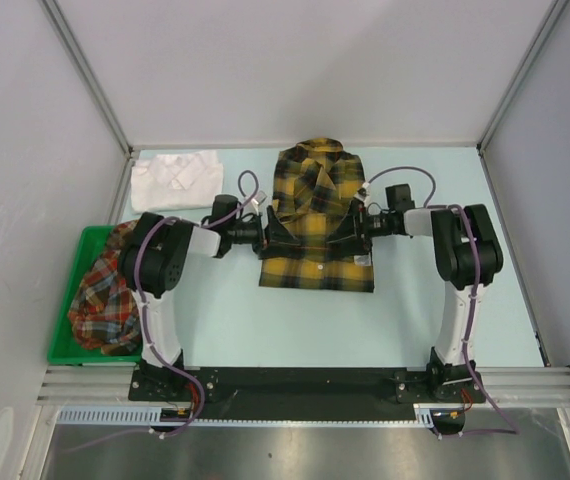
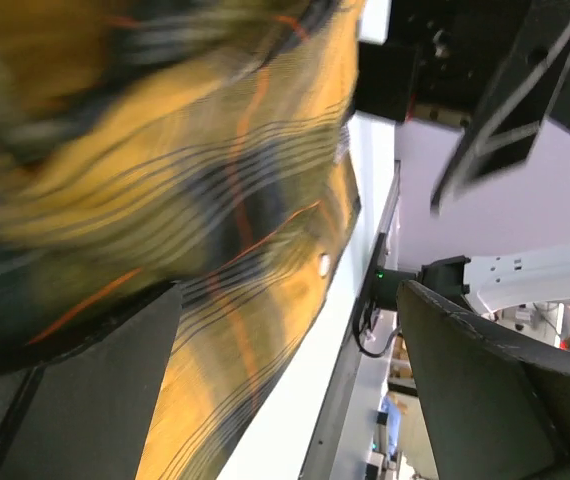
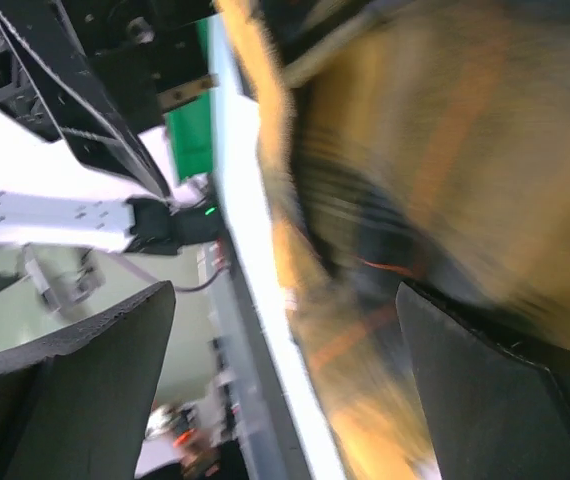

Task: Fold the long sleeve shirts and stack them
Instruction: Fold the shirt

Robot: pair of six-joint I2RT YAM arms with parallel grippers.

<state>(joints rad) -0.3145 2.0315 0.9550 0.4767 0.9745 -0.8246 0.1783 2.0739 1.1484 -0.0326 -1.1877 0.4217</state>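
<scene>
A yellow-and-black plaid shirt (image 1: 315, 215) lies flat in the middle of the table, collar toward the back and sleeves folded in. My left gripper (image 1: 277, 232) is at its left edge and my right gripper (image 1: 353, 228) at its right edge, facing each other. The left wrist view shows blurred plaid cloth (image 2: 215, 200) beyond wide-open jaws, with nothing pinched. The right wrist view shows the same cloth (image 3: 445, 150) past open jaws. A white shirt (image 1: 175, 178) lies folded at the back left. A red-orange plaid shirt (image 1: 105, 295) sits crumpled in the bin.
A green plastic bin (image 1: 65, 340) stands at the table's left edge beside the left arm. Grey walls close in the back and both sides. Pale blue table surface (image 1: 295, 330) shows between the yellow shirt and the arm bases.
</scene>
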